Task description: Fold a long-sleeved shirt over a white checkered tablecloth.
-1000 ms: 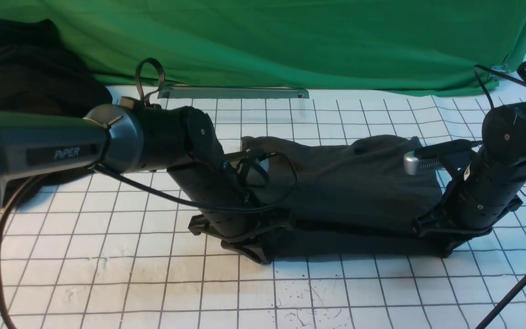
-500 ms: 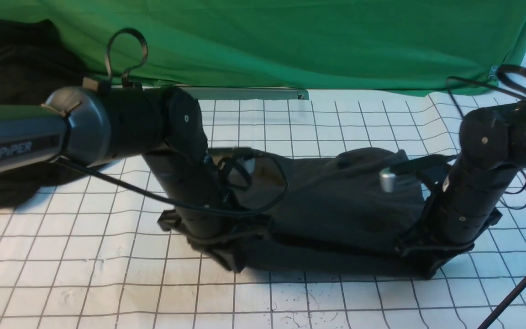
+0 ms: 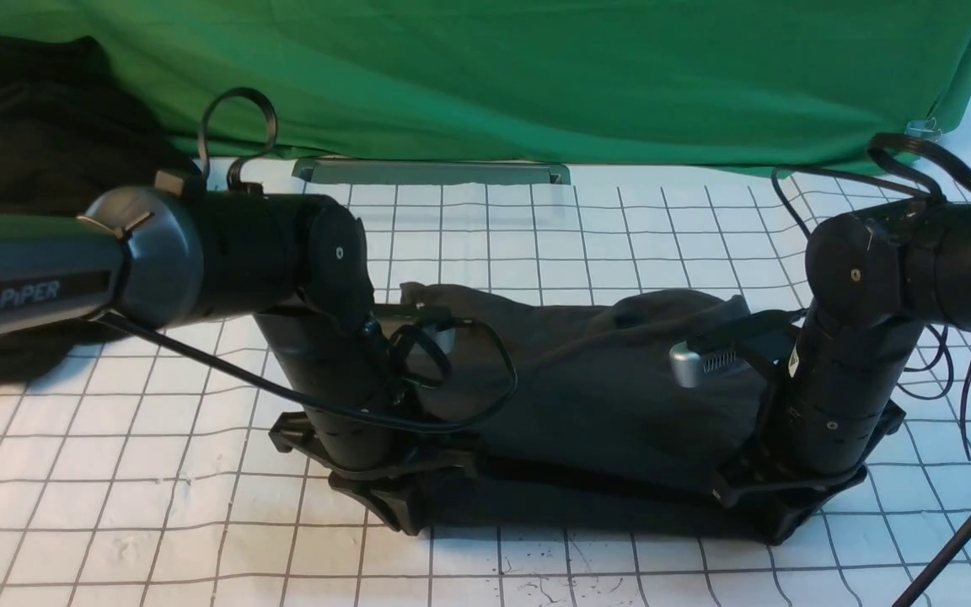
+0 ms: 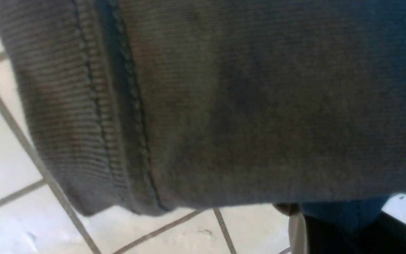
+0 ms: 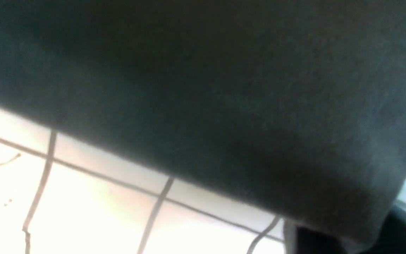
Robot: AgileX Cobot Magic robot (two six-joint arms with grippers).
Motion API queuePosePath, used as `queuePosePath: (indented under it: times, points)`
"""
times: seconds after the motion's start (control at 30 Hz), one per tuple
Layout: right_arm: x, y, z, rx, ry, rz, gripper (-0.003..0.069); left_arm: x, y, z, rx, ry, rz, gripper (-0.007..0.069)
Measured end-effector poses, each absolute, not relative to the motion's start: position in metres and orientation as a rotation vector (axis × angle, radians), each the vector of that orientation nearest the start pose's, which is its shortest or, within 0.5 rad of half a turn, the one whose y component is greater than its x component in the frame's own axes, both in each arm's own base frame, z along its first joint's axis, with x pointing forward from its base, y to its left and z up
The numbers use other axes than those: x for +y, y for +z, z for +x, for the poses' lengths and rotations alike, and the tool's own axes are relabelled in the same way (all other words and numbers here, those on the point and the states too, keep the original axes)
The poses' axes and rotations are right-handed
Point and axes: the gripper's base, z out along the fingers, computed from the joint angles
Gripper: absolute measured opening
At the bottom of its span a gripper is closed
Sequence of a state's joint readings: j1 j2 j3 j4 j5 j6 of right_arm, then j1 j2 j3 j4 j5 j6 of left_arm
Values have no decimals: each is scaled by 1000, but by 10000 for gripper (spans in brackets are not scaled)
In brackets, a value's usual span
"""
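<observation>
Looking forward from between our arms, we see the long-sleeved shirt (image 3: 612,371) lying folded on the white checkered tablecloth (image 3: 157,506) that covers the bench, in front of the green cloth (image 3: 536,76). Our left gripper (image 3: 393,502) sits at the shirt's near left corner and our right gripper (image 3: 789,514) at its near right corner, both low against the tablecloth with the shirt's near edge stretched between them. A black heap of cloth (image 3: 30,135) lies well apart from the shirt, beyond our left arm. In the left wrist view, the shirt (image 4: 241,106) fills most of the picture, its ribbed hem and stitched seam hanging just above the tablecloth (image 4: 9,197); the fingers appear clenched on the shirt, though only a dark sliver of them shows. In the right wrist view, the shirt (image 5: 224,88) hangs as a dark blurred sheet over the tablecloth (image 5: 83,211), and the fingers there are opening at its edge.
</observation>
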State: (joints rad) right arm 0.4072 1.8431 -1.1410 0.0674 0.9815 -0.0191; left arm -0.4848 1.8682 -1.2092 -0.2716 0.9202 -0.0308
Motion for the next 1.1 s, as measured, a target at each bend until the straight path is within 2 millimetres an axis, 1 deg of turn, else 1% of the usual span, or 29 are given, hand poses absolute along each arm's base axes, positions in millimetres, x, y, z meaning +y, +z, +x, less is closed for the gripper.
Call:
queuePosePath:
  times: [0.1, 0.17, 0.23, 0.3, 0.33, 0.37, 0.4, 0.43, 0.47, 0.53, 0.6, 0.67, 0.73, 0.8, 0.87, 0.9, 0.93, 1.0, 1.03, 1.1]
  points:
    - [134, 170, 296, 3140, 79, -623, 316, -180, 183, 300, 3051, -374, 453, 120]
    - [132, 179, 293, 3137, 81, -632, 360, -179, 192, 298, 3023, -383, 443, 174]
    - [131, 194, 289, 3106, 90, -632, 379, -177, 210, 295, 2966, -402, 435, 249]
    - [128, 209, 284, 3075, 95, -636, 384, -174, 229, 291, 2905, -423, 442, 301]
    - [128, 211, 283, 3071, 96, -639, 384, -174, 229, 291, 2905, -423, 442, 307]
    - [125, 224, 277, 3047, 100, -651, 386, -172, 243, 287, 2858, -433, 454, 340]
    - [123, 235, 272, 3029, 102, -657, 385, -170, 253, 284, 2825, -438, 462, 356]
    - [122, 239, 270, 3022, 104, -659, 385, -169, 259, 282, 2806, -441, 464, 367]
    - [119, 255, 262, 2994, 112, -663, 385, -165, 271, 277, 2767, -440, 470, 384]
    - [112, 279, 248, 2938, 125, -661, 379, -160, 292, 269, 2689, -444, 478, 398]
    - [105, 305, 231, 2847, 146, -647, 365, -155, 305, 264, 2636, -444, 477, 401]
    - [97, 330, 213, 2753, 166, -635, 344, -150, 320, 255, 2584, -449, 479, 394]
    - [87, 355, 189, 2642, 188, -619, 310, -146, 332, 247, 2543, -457, 481, 366]
    - [77, 376, 165, 2534, 205, -607, 265, -143, 340, 241, 2515, -464, 479, 312]
    - [64, 396, 135, 2412, 224, -589, 206, -140, 344, 236, 2498, -468, 478, 248]
    - [57, 405, 120, 2353, 232, -580, 179, -140, 345, 235, 2495, -470, 477, 228]
    - [49, 413, 101, 2284, 242, -566, 131, -139, 346, 233, 2491, -476, 474, 188]
    - [37, 424, 72, 2182, 259, -538, 50, -139, 343, 232, 2495, -481, 472, 128]
    - [30, 427, 57, 2130, 268, -523, 27, -139, 341, 232, 2500, -482, 472, 99]
    - [20, 430, 32, 2043, 279, -504, 8, -139, 337, 232, 2506, -485, 468, 54]
